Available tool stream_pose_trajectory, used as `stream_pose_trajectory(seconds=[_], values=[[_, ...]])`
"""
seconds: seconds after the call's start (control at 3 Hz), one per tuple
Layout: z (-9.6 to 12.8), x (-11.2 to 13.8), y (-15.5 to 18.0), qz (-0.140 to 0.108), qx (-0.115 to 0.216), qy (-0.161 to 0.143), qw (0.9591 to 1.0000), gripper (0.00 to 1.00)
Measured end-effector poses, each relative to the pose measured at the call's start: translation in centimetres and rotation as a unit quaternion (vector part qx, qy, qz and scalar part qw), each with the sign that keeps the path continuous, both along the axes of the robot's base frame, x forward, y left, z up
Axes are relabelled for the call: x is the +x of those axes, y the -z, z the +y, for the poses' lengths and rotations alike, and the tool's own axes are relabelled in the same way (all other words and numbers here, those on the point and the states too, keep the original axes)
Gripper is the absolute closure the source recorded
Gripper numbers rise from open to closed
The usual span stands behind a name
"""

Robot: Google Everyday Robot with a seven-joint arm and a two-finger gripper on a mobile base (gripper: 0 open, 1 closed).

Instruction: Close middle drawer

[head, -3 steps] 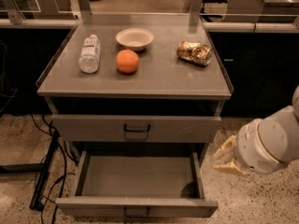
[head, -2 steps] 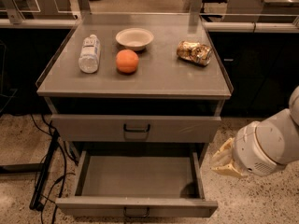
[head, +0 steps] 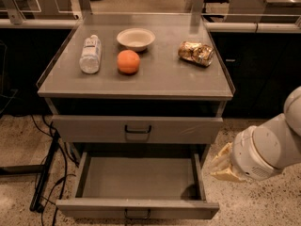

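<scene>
Probably a lab or workshop: the grey metal cabinet (head: 164, 79) stands on a speckled terrazzo floor (head: 263, 208). Black cables (head: 44, 182) trail to its left, long dark workbenches (head: 263, 29) run behind it, and the robot's gripper (head: 222, 166) hangs low at its right.

Middle drawer (head: 138, 177) pulled well out, below the shut upper drawer (head: 94, 128). Gripper (head: 222, 167) sits low on the right, just beside the drawer's right wall. On the table (head: 169, 76): bottle (head: 90, 54), bowl (head: 135, 38), orange (head: 128, 61), crumpled snack bag (head: 195, 53).
</scene>
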State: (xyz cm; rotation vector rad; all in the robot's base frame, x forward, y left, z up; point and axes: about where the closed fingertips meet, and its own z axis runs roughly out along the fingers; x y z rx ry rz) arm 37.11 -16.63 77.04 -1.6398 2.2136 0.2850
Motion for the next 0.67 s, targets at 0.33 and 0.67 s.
stream_pose_trajectory(seconds=[0.33,0.67], values=[[0.9,-0.9,3.1,0.027,0.006,0.002,0.9996,1.00],[1.3,-1.9,6.4,0.045,0.025,0.016,0.9985,1.00]])
